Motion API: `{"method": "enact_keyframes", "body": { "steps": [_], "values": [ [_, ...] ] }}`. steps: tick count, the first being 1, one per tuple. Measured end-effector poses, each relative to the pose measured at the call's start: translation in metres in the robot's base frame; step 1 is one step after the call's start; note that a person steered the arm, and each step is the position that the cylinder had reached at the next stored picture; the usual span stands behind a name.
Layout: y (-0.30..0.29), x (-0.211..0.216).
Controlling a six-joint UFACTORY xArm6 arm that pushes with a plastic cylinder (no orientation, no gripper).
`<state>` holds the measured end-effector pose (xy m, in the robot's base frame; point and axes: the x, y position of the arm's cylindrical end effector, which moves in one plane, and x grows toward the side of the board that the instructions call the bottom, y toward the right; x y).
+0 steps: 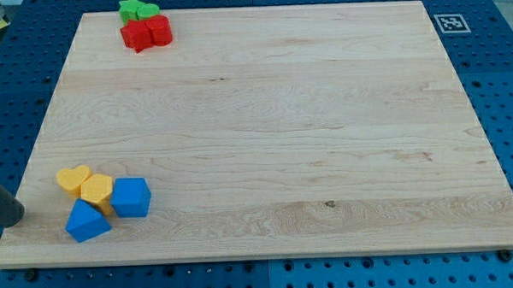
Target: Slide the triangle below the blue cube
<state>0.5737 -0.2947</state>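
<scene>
Moving at the board's bottom-left edge, my tip [21, 212] is a bare rod with no jaws to open or close. I am reading the blue triangle [86, 223] at roughly 4 o'clock from it, near, touching the yellow hexagon [96, 190]. I am seeing the blue cube [131, 197] at the triangle's 2 o'clock, just beside it. A yellow heart [73, 179] is sitting behind. The wooden board [281, 117] is offering room at 3 o'clock; red and green blocks are lying well apart at 12.
</scene>
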Motion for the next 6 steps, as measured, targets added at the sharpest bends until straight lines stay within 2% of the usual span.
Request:
{"method": "enact_keyframes", "body": {
  "steps": [2, 4, 5, 6],
  "values": [
    [0.058, 0.023],
    [0.113, 0.0],
    [0.138, 0.005],
    [0.138, 0.013]
  ]
}}
